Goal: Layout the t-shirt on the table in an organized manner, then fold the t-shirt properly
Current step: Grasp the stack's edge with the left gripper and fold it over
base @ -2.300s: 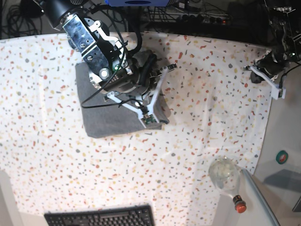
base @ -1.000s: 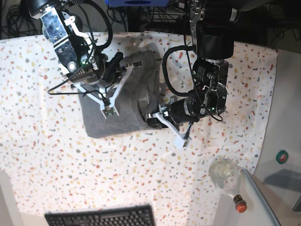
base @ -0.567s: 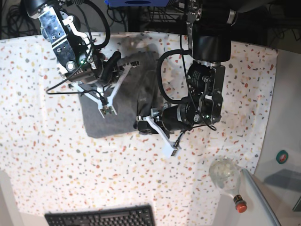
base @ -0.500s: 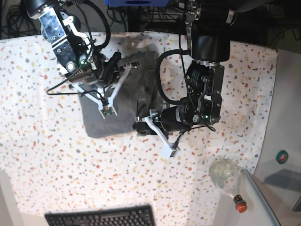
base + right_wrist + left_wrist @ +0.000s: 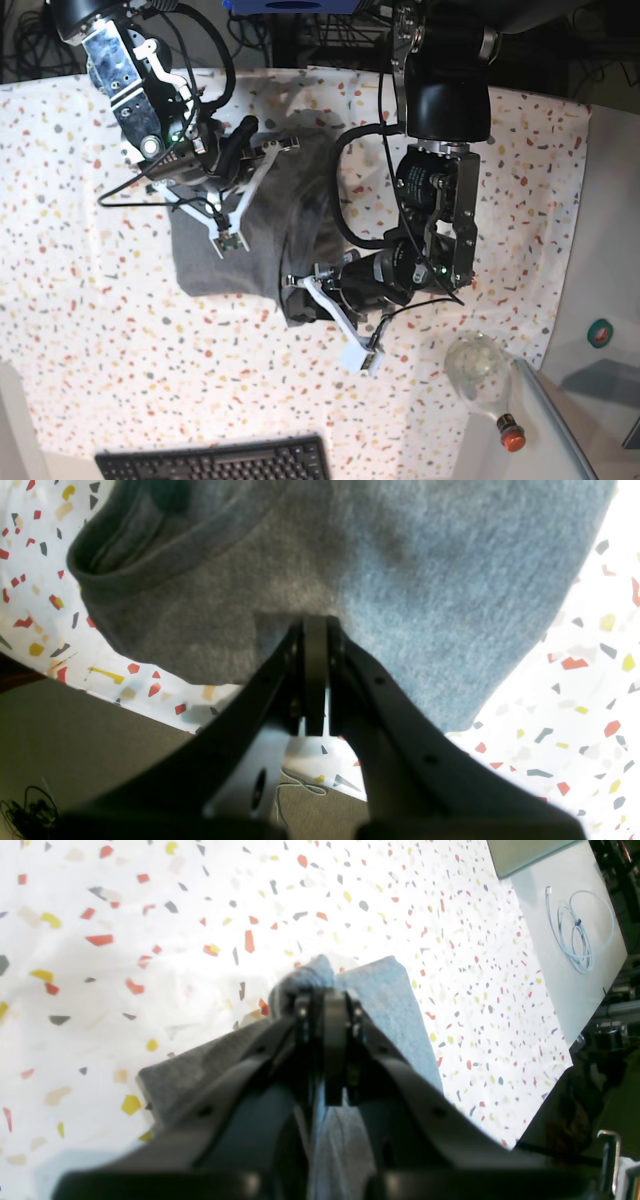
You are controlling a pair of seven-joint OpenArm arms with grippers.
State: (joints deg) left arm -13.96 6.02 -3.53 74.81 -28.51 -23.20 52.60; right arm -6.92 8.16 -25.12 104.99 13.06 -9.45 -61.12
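A: While the t-shirt (image 5: 225, 255) sits in a compact grey bundle on the speckled surface (image 5: 80, 330), the step in hand looks like the laying-out: both arms have hold of cloth, apparently to pull the bundle open.

B: Which tool has what?

A: The left tool (image 5: 325, 1000) is clenched on a small bunched corner of the shirt, low over the surface at the bundle's near edge in the base view. The right tool (image 5: 314, 625) is pressed shut on the grey fabric too; its wrist view shows the tips meeting on the cloth, with a thick rolled hem or sleeve edge off to one side.

B: And the next move?

A: Judging from this, the two arms need to draw apart, the left one pulling its corner towards the open speckled area while the right one anchors or lifts the far side. The pull should stay low and even, or the soft cotton will drag in a lump rather than spread.

B: How does the shirt look?

A: Plain heather grey, no print, soft and slightly fuzzy. It lies in the upper left part of the base view, layered on itself, with a dark fold running down the middle. Sleeves and neck cannot be told apart in the heap.
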